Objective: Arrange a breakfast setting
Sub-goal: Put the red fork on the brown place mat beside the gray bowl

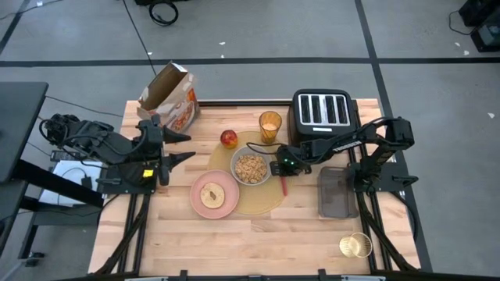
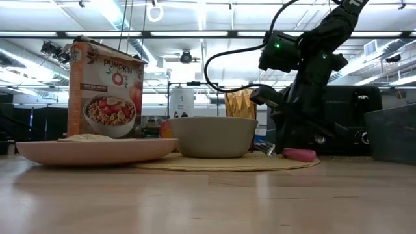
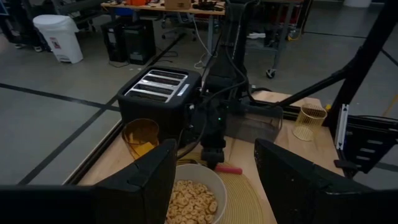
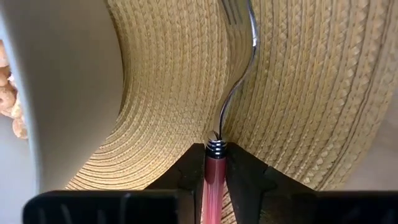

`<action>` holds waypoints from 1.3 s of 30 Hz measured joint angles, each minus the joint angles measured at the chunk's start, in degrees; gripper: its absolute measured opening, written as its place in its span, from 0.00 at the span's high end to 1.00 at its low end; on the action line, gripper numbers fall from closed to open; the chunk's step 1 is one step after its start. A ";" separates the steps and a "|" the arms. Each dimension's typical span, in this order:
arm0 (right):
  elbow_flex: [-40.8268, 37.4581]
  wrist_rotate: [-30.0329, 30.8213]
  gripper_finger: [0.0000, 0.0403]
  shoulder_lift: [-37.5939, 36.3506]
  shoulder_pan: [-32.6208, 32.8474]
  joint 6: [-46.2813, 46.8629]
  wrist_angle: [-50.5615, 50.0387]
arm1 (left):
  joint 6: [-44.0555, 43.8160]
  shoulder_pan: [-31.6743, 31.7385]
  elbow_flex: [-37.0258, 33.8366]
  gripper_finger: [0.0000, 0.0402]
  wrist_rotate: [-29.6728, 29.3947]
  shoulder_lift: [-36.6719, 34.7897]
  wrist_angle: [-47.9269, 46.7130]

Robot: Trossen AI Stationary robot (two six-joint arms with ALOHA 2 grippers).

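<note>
One mat [image 1: 262, 195] lies near the middle of the desk [image 1: 258, 242], and most of the setting sits on or beside it. One bowl [image 1: 251, 168], filled with cereal, rests on the mat. One pink plate [image 1: 215, 194] with a pale round piece of food on it overlaps the mat's left edge. One apple [image 1: 229, 139] sits just off the mat's far left rim, and one amber glass [image 1: 269, 126] stands at its far edge, next to the toaster [image 1: 325, 111], which has four slots.

One fork [image 4: 239, 59] lies on the mat just right of the bowl, its red handle pointing toward the near desk edge. The right gripper [image 1: 283, 173] is down over it; in the right wrist view its fingers [image 4: 189, 168] stand close on either side of the handle's upper end, nearly closed, flanking or lightly touching it.

The left gripper [image 1: 181, 148] hovers over the left side of the desk by one cereal box [image 1: 169, 97], its fingers [image 3: 149, 180] spread well apart and holding nothing.

At the right of the desk are one dark tray [image 1: 337, 193] and one small gold wire basket [image 1: 355, 245].
</note>
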 joint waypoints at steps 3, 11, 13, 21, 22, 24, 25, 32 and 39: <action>-0.01 0.82 0.83 0.01 -0.03 0.00 0.01 | 0.00 0.00 0.02 0.45 0.03 0.00 0.02; -0.01 2.44 0.79 0.00 -0.03 3.53 0.04 | -0.04 0.00 0.00 0.45 0.94 0.00 0.04; -0.04 3.04 0.78 -0.33 -0.03 3.78 -0.19 | -0.04 0.00 0.00 0.45 1.30 0.00 0.04; -0.12 6.03 0.77 -3.48 0.31 4.82 -3.06 | 0.00 0.00 0.01 0.45 1.35 0.00 0.04; -0.12 6.12 0.77 -3.91 0.34 4.67 -3.15 | 0.02 0.00 0.00 0.45 1.35 0.00 0.04; -0.12 6.38 0.77 -4.71 0.39 3.77 -3.52 | 0.02 0.00 0.00 0.45 1.35 -0.02 0.05; -0.12 6.78 0.77 -5.01 0.61 3.24 -3.36 | 0.02 0.00 0.01 0.45 1.35 -0.09 0.04; -0.12 16.97 0.77 -5.41 6.07 -1.33 -1.27 | 0.11 0.00 0.00 0.45 1.37 -0.98 0.03; -0.12 19.19 0.77 -4.55 8.19 -14.25 1.77 | 0.70 0.01 0.02 0.45 1.52 -1.64 0.13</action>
